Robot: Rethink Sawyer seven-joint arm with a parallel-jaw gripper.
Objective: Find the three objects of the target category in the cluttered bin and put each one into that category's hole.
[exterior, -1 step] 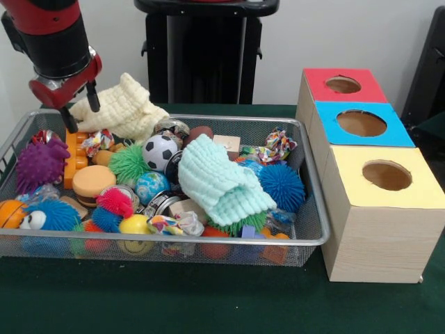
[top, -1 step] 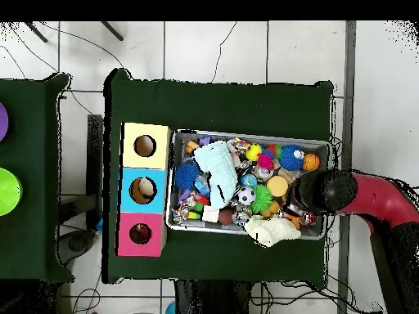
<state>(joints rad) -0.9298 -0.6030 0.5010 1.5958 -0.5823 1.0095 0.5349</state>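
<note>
A wire mesh bin point(exterior, -1 step: 208, 241) is piled with toys. A mint knitted cloth point(exterior, -1 step: 219, 182) lies across its middle, and a cream knitted cloth point(exterior, -1 step: 122, 108) is heaped on the back rim. A soccer ball point(exterior, -1 step: 160, 152), a green spiky ball point(exterior, -1 step: 128, 165), a blue spiky ball point(exterior, -1 step: 281, 186) and a purple spiky ball point(exterior, -1 step: 40, 163) show among the clutter. My gripper point(exterior, -1 step: 80, 110) hangs open over the bin's back left corner, above an orange block point(exterior, -1 step: 73, 156) and just left of the cream cloth, holding nothing. In the overhead view the arm point(top, -1 step: 327, 192) hides the gripper.
Three wooden boxes stand in a row right of the bin, each with a round hole in its top: red point(exterior, -1 step: 343, 85), blue point(exterior, -1 step: 361, 123) and yellow point(exterior, -1 step: 386, 175). The overhead view shows them as yellow point(top, -1 step: 145, 145), blue point(top, -1 step: 143, 190) and red point(top, -1 step: 140, 234), left of the bin point(top, -1 step: 245, 136).
</note>
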